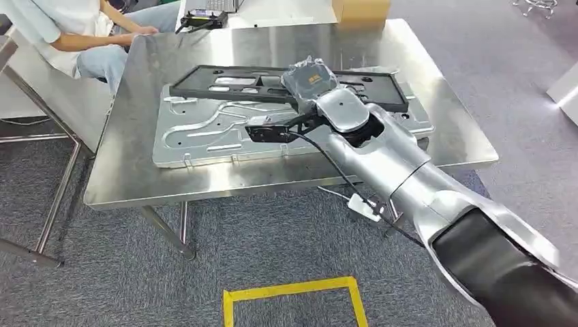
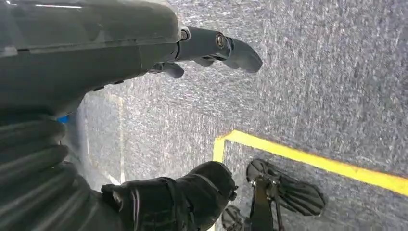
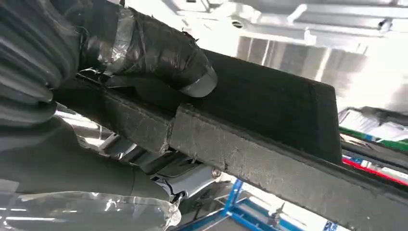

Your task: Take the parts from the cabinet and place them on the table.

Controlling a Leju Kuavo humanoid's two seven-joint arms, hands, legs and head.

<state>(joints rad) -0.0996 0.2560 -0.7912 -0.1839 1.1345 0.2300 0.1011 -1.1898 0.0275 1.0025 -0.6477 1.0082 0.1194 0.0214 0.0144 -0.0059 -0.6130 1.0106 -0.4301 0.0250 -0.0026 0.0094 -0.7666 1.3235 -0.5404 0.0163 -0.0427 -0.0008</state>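
Right hand gripped our black frame above the plate (lying on the table); we should lower it level before letting go.

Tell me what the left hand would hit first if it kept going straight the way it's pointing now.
Most likely the grey carpet floor. The left hand hangs empty with its fingers pointing down at the carpet, short of the yellow tape line, and nothing shows between them, though depth is hard to judge.
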